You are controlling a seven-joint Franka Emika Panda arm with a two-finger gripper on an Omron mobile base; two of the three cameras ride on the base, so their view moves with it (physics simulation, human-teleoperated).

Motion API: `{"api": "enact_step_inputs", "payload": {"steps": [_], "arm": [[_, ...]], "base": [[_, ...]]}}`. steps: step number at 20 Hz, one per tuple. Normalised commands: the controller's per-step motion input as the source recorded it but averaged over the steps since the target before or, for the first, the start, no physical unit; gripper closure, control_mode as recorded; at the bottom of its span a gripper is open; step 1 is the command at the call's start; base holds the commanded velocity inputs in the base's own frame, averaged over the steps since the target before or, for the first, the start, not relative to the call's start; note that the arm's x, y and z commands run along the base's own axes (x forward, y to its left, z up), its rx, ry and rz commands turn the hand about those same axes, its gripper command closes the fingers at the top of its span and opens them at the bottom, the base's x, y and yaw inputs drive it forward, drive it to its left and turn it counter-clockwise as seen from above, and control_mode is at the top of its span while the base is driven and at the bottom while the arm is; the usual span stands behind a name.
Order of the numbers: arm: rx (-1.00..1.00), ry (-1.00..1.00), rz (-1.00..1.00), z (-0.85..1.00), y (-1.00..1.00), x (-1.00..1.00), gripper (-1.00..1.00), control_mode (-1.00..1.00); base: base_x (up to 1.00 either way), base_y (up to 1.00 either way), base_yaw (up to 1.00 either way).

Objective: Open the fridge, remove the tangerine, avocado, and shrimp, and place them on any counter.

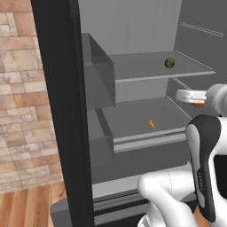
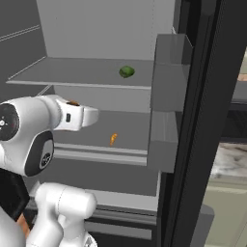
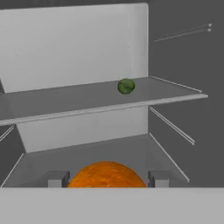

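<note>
grey shelves fill the open fridge (image 1: 133,26). on the upper shelf (image 1: 150,66) we see the avocado (image 1: 170,63) sitting alone. on the lower shelf (image 1: 137,119) the shrimp (image 1: 152,124) lies near the front edge. our claw (image 3: 105,178) is out in front of the shelves, its two fingers (image 3: 57,178) standing on either side of the tangerine (image 3: 105,175); we cannot tell whether they press it.
</note>
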Motion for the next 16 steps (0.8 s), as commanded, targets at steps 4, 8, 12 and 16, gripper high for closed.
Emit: {"api": "enact_step_inputs", "payload": {"steps": [4, 8, 12, 16], "arm": [[0.00, 0.00, 0.00, 0.00, 0.00, 0.00, 1.00, 1.00], [0.00, 0.00, 0.00, 0.00, 0.00, 0.00, 1.00, 1.00], [0.00, 0.00, 0.00, 0.00, 0.00, 0.00, 1.00, 1.00], [0.00, 0.00, 0.00, 0.00, 0.00, 0.00, 1.00, 1.00]], "base": [[-0.98, 0.00, 0.00], [-1.00, -0.03, -0.02], [-1.00, -0.08, -0.02], [-0.96, -0.46, -0.03]]}}
